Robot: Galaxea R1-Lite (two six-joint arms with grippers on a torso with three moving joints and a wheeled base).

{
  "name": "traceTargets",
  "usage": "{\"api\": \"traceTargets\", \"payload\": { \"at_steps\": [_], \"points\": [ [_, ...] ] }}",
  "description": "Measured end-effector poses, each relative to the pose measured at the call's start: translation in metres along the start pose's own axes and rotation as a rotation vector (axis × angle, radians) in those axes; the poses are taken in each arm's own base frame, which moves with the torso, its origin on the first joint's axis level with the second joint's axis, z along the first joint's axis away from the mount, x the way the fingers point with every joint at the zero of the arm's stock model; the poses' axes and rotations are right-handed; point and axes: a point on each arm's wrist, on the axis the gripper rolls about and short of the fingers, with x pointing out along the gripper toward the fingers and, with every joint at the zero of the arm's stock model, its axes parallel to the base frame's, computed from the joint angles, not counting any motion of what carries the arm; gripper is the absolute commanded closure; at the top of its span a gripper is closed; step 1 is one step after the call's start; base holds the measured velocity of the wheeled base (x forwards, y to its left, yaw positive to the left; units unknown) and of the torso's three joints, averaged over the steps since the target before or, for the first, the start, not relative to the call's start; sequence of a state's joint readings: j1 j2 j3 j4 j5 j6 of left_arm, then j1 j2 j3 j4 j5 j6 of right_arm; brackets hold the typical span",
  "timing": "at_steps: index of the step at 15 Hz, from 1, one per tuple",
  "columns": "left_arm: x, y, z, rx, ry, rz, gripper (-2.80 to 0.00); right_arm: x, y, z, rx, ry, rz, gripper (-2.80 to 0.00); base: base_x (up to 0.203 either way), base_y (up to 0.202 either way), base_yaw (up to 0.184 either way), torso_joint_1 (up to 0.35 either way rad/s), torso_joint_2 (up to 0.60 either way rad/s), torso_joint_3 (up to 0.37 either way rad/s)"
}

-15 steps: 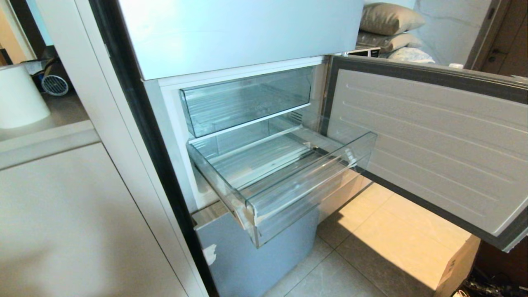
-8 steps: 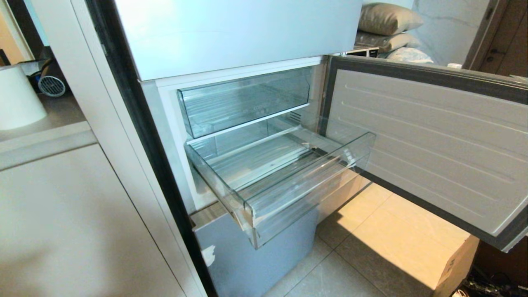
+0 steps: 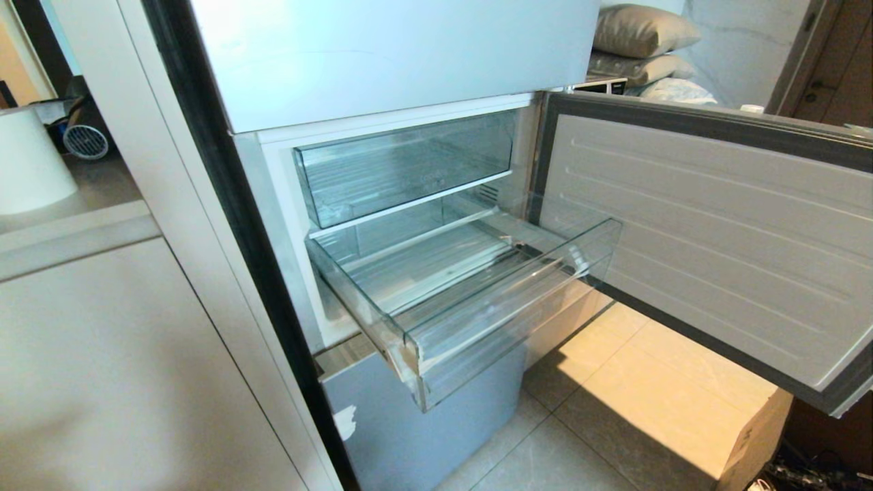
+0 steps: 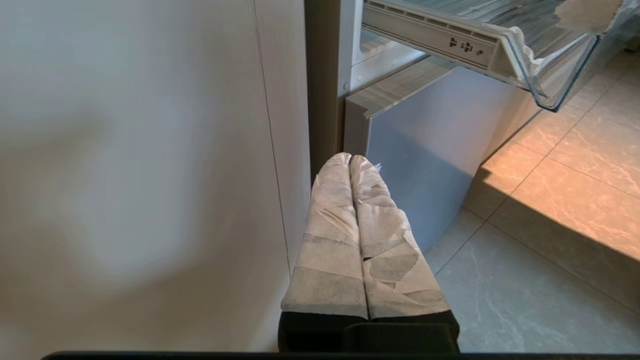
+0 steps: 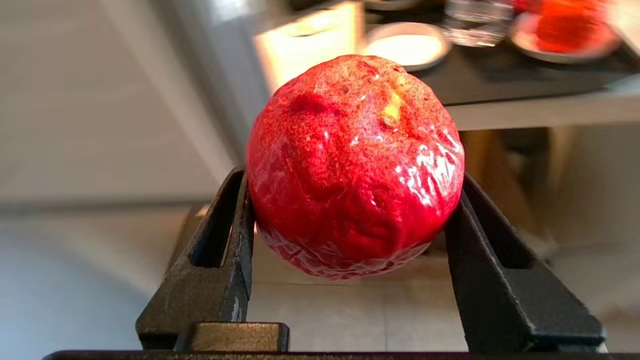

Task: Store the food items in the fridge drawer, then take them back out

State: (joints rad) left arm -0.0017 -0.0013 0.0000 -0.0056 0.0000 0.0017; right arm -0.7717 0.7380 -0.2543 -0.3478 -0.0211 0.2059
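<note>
Fridge door (image 3: 716, 232): swung wide open on the right
Fridge drawer (image 3: 508, 317): clear, pulled out below the shallower clear drawer (image 3: 402, 167), nothing inside it
Left claw (image 4: 351, 161): taped fingers pressed together, low by the grey lower panel (image 4: 425, 145)
Right claw (image 5: 350, 200): clamped on both sides of the glossy red fruit (image 5: 352, 165), held off the floor, outside the head view
</note>
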Motion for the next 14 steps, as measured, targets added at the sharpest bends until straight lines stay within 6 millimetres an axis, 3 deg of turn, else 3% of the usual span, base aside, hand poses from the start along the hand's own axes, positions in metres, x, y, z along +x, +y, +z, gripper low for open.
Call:
{"api": "traceTargets", "payload": {
  "at_steps": [3, 6, 14],
  "points": [
    [0.0, 0.0, 0.0, 0.0, 0.0, 0.0, 0.0, 0.041, -0.016, 0.017, 0.046, 0.085, -0.042, 0.0, 0.0, 0.0, 0.0, 0.0, 0.0, 0.0],
    [0.0, 0.0, 0.0, 0.0, 0.0, 0.0, 0.0, 0.085, -0.033, 0.021, 0.079, 0.177, -0.073, 0.0, 0.0, 0.0, 0.0, 0.0, 0.0, 0.0],
    [0.0, 0.0, 0.0, 0.0, 0.0, 0.0, 0.0, 0.202, -0.074, 0.044, 0.025, 0.085, -0.094, 0.0, 0.0, 0.0, 0.0, 0.0, 0.0, 0.0]
  ]
}}
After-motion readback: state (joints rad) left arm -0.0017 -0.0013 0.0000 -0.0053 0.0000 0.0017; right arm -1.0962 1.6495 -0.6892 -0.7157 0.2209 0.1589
